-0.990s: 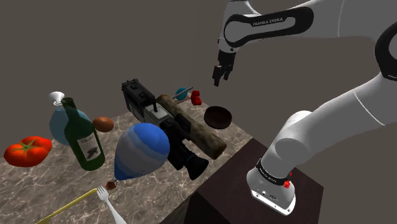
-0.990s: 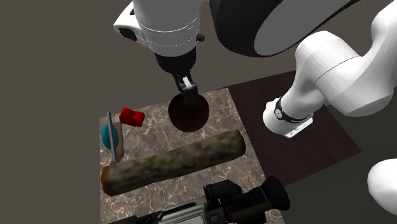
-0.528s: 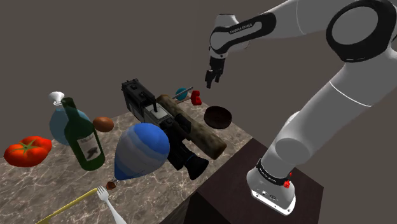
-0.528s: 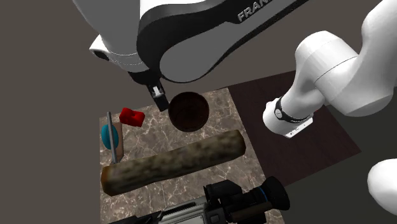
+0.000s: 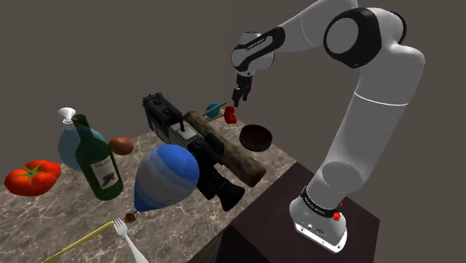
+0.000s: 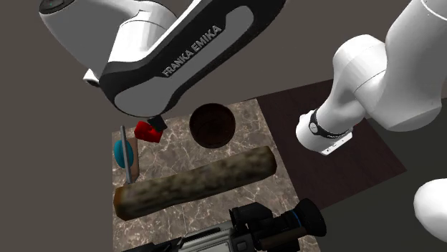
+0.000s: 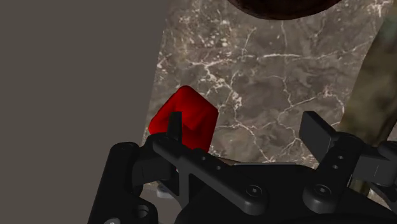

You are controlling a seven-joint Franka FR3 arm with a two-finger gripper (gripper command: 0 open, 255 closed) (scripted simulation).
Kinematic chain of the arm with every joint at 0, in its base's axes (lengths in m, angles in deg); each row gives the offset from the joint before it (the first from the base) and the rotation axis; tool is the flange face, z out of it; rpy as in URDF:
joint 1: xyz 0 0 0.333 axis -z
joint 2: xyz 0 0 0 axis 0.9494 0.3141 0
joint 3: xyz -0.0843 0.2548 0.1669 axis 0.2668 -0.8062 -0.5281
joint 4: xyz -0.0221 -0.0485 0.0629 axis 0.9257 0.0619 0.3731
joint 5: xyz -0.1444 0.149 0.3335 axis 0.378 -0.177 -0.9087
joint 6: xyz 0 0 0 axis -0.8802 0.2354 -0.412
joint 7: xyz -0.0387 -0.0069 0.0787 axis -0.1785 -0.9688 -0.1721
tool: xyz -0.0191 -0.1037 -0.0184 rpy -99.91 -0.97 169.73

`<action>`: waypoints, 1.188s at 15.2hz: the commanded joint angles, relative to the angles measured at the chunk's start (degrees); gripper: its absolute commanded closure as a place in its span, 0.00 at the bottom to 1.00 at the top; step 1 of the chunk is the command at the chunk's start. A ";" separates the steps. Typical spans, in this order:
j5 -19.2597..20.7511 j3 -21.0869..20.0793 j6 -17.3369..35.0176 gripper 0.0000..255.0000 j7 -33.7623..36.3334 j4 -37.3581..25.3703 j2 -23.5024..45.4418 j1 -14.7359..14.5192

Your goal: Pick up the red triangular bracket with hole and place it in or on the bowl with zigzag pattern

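The red bracket [image 5: 231, 115] lies near the far corner of the marble table [image 5: 67, 217], close to its edge. To the shoulder view's right of it sits the dark brown bowl [image 5: 255, 137]; no zigzag pattern shows on it. My gripper [image 5: 239, 100] hangs open a little above the bracket, touching nothing. In the wrist view the bracket [image 7: 193, 118] lies partly behind one of the fingertips [image 7: 174, 123], off to that side of the gripper [image 7: 245, 130], and the bowl's rim [image 7: 280, 7] lies beyond. In the second exterior view my arm covers part of the bracket [image 6: 145, 131], with the bowl [image 6: 213, 125] beside it.
A brown log-like roll [image 5: 231, 153] and a black video camera [image 5: 190, 146] lie just nearer than the bracket. A teal thing with a grey stick [image 5: 213, 110] across it lies beside the bracket. Farther along are a blue balloon [image 5: 164, 175], a green bottle [image 5: 97, 161], a tomato [image 5: 31, 177] and a fork [image 5: 127, 235].
My arm has swung from above the bowl toward the shoulder view's left and now hangs over the red bracket. The fingers stayed open; nothing on the table moved.
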 commanded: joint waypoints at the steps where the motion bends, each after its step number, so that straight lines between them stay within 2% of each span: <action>1: -2.03 -0.25 -0.09 0.00 -2.41 -4.53 4.86 0.81; 7: -6.67 -2.17 -0.64 0.00 -7.91 -18.24 19.10 4.28; 14: -7.61 -2.81 3.47 0.00 -8.49 -17.01 22.04 4.67; 18: -7.69 -2.87 3.79 0.00 -8.54 -16.94 22.29 4.71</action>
